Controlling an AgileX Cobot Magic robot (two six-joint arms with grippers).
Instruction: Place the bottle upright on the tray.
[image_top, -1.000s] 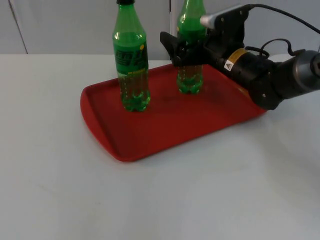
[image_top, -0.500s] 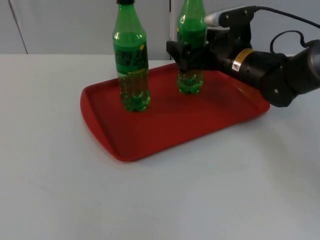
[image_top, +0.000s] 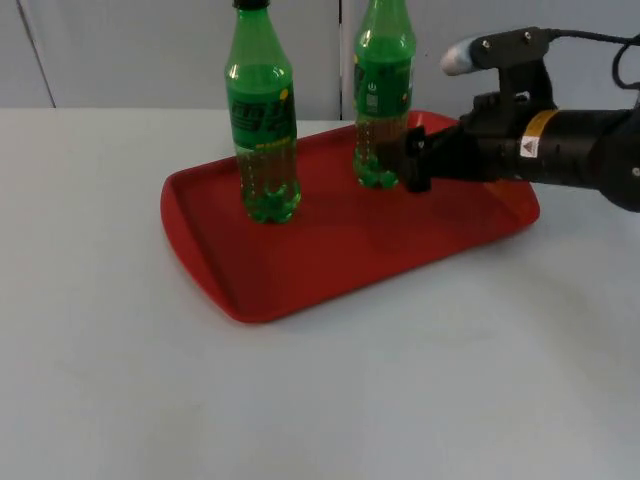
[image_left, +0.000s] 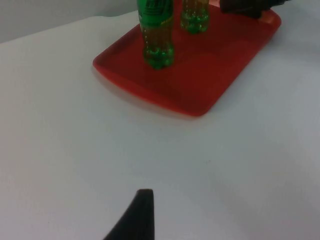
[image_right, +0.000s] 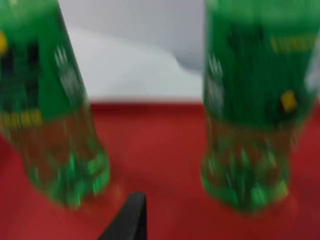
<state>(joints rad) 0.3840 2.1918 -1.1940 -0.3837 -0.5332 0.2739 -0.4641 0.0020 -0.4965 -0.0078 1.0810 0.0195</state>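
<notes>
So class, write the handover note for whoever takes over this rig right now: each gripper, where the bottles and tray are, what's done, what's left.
Right gripper: low over the red tray, just beside the right-hand bottle, not holding it.
Left gripper: waiting above bare table, well away from the tray.
Both green bottles stand upright on the tray, the left-hand bottle nearer the tray's left end.
Done: bottle placed upright and let go.
Left: pull the right arm clear without knocking the bottle.
</notes>
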